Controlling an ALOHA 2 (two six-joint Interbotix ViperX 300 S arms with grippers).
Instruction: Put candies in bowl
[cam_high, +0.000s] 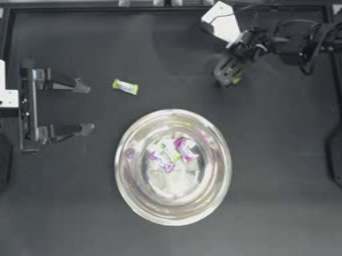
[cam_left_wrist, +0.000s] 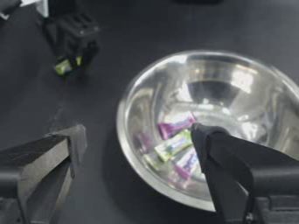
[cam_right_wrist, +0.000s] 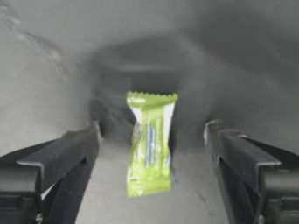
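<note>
- the right gripper is hovering open around a green candy on the table, well away from the bowl.
- it is needing to close squarely across the wrapper's middle.
- the left gripper is waiting open.

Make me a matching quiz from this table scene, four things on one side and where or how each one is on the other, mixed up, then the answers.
Things:
1. pink-purple candies
2. left hand
3. right hand
4. bowl

Places or states:
A. open and empty at the table's left side
B. middle of the table, candies inside
C. lying in the bowl
D. open, jaws either side of a yellow-green candy

Pairs: 1-C, 2-A, 3-D, 4-B
</note>
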